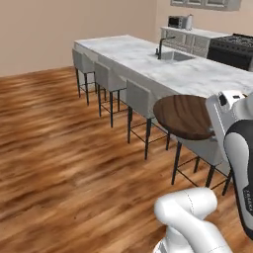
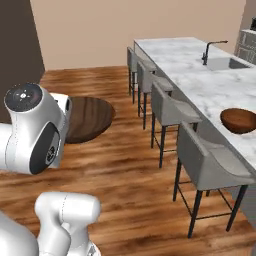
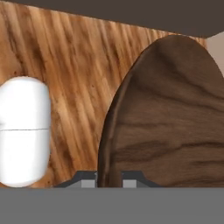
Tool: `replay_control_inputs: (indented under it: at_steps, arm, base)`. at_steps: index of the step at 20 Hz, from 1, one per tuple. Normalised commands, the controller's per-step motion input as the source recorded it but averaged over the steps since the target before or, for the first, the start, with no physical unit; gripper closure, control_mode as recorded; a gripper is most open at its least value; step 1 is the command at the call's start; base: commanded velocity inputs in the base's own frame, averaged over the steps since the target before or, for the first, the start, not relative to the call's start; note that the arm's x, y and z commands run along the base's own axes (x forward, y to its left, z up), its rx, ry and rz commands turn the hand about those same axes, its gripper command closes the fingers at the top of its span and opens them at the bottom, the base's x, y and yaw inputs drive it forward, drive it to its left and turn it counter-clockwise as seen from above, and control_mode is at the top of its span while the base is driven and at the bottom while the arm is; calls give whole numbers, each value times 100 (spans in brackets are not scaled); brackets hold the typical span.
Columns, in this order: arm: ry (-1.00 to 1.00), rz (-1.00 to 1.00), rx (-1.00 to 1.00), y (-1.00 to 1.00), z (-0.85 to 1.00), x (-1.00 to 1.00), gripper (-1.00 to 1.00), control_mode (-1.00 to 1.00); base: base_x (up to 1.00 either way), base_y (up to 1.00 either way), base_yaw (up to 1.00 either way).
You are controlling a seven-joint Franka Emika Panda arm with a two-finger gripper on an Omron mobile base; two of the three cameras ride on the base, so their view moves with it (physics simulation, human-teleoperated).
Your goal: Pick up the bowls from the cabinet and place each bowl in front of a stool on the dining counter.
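Wooden shallow bowl point(image 3: 166, 118) is being gripped by its rim in the closed gripper point(image 3: 109, 178). It should be kept level while being carried toward the dining counter point(image 2: 200, 80), at two o'clock, before a vacant stool point(image 2: 172, 107).

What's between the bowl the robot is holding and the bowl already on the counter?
In the right base view, grey stools stand between the held bowl and the bowl on the counter.
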Motion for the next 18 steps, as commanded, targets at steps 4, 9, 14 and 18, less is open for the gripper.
replay_control_inputs:
  at_steps: [4,9,14,18]
  arm:
    - [0,0,0,0,0,0,100,100]
    - [0,0,0,0,0,0,100,100]
    - [0,0,0,0,0,0,100,100]
    - [0,0,0,0,0,0,100,100]
  base:
    - [100,82,-68]
    - [100,82,-68]
    - [88,98,-61]
    - [41,100,-59]
